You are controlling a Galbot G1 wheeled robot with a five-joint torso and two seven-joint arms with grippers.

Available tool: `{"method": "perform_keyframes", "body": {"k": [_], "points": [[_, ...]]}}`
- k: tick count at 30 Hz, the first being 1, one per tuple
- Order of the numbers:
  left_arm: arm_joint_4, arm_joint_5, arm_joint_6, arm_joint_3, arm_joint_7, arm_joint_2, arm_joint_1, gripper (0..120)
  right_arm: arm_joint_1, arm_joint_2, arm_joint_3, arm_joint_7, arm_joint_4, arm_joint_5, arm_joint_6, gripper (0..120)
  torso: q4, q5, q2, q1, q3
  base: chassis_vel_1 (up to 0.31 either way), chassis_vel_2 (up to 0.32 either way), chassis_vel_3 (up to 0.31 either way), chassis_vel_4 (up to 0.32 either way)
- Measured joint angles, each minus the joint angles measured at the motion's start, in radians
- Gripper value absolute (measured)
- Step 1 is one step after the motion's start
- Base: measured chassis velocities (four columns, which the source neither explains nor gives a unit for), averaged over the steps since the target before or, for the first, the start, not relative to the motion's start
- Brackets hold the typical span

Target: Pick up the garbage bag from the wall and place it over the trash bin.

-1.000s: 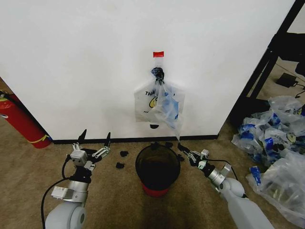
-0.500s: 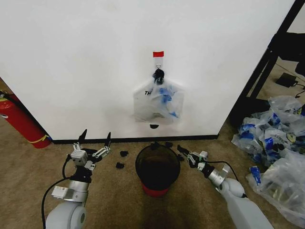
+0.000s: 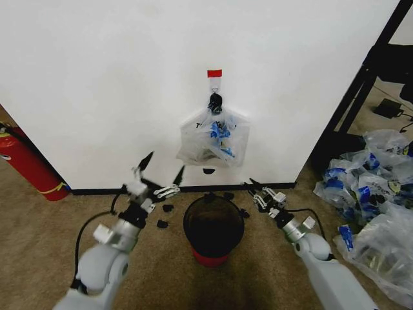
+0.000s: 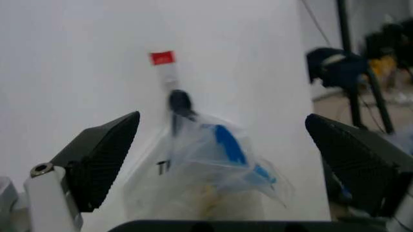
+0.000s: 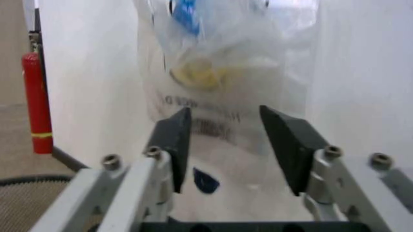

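Garbage bag [image 3: 213, 137] hangs on the wall [image 3: 116, 77], above both empty, spread-fingered grippers, left gripper [image 3: 161, 173] and right gripper [image 3: 266, 187].

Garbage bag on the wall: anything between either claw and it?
Nothing visible. The thin see-through blue-printed garbage bag hangs above the round red trash bin; the open left claw and open right claw flank it below, with only bare white wall between.
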Motion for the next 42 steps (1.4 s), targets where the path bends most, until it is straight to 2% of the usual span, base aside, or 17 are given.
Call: {"method": "perform_keyframes", "body": {"k": [6, 7, 11, 15, 17, 20, 24, 26, 30, 33, 37, 40, 42], "points": [[0.034, 0.016, 0.048, 0.088, -0.082, 0.091, -0.126, 100, -0.04, -0.008, 0.012, 0.031, 0.065, 0.016, 0.01, 65, 0.0002, -0.0004, 0.0, 0.0, 0.0, 0.0, 0.0, 0.0, 0.0], [0.039, 0.008, 0.05, 0.101, -0.1, 0.115, -0.146, 100, -0.057, -0.007, 0.025, 0.041, 0.083, 0.02, 0.01, 69, -0.0005, -0.0005, 0.0, 0.0, 0.0, 0.0, 0.0, 0.0, 0.0], [0.042, -0.019, 0.05, 0.105, -0.141, 0.172, -0.148, 100, -0.08, -0.004, 0.031, 0.061, 0.11, 0.03, 0.008, 83, -0.0011, -0.0001, 0.0, 0.0, 0.0, 0.0, 0.0, 0.0, 0.0], [0.038, -0.039, 0.067, 0.095, -0.205, 0.229, -0.136, 100, -0.08, -0.003, 0.015, 0.064, 0.13, 0.033, 0.005, 98, 0.0016, 0.0, 0.0, 0.0, 0.0, 0.0, 0.0, 0.0, 0.0], [0.037, -0.045, 0.081, 0.103, -0.217, 0.243, -0.149, 100, -0.088, -0.003, 0.022, 0.063, 0.142, 0.034, 0.004, 98, 0.0013, -0.0003, 0.0, 0.0, 0.0, 0.0, 0.0, 0.0, 0.0], [0.042, -0.072, 0.129, 0.158, -0.244, 0.272, -0.209, 100, -0.114, -0.003, 0.05, 0.059, 0.175, 0.034, 0.003, 100, -0.0007, 0.0004, 0.0, 0.0, 0.0, 0.0, 0.0, 0.0, 0.0], [0.065, -0.076, 0.182, 0.206, -0.255, 0.257, -0.257, 100, -0.132, 0.002, 0.081, 0.055, 0.212, 0.026, -0.002, 100, -0.0007, -0.0004, 0.0, 0.0, 0.0, 0.0, 0.0, 0.0, 0.0], [0.079, -0.046, 0.213, 0.216, -0.254, 0.236, -0.269, 100, -0.142, 0.008, 0.087, 0.057, 0.236, 0.024, -0.011, 100, -0.0001, -0.0003, 0.0, 0.0, 0.0, 0.0, 0.0, 0.0, 0.0], [0.107, 0.091, 0.236, 0.228, -0.212, 0.228, -0.299, 100, -0.151, 0.006, 0.078, 0.06, 0.27, 0.017, -0.032, 100, 0.0001, -0.0001, 0.0, 0.0, 0.0, 0.0, 0.0, 0.0, 0.0], [0.109, 0.102, 0.261, 0.26, -0.213, 0.235, -0.333, 100, -0.156, 0.005, 0.075, 0.06, 0.285, 0.012, -0.041, 100, 0.0002, -0.0002, 0.0, 0.0, 0.0, 0.0, 0.0, 0.0, 0.0], [0.121, 0.063, 0.329, 0.371, -0.252, 0.242, -0.441, 100, -0.17, 0.009, 0.074, 0.06, 0.296, 0.009, -0.052, 100, -0.0003, 0.0001, 0.0, 0.0, 0.0, 0.0, 0.0, 0.0, 0.0], [0.177, 0.012, 0.369, 0.473, -0.309, 0.224, -0.55, 99, -0.174, 0.013, 0.084, 0.06, 0.295, 0.004, -0.053, 100, -0.0001, -0.0003, 0.0, 0.0, 0.0, 0.0, 0.0, 0.0, 0.0], [0.196, 0.004, 0.375, 0.497, -0.323, 0.217, -0.577, 97, -0.177, 0.013, 0.089, 0.06, 0.296, 0.004, -0.053, 100, 0.0, -0.0002, 0.0, 0.0, 0.0, 0.0, 0.0, 0.0, 0.0]]}}
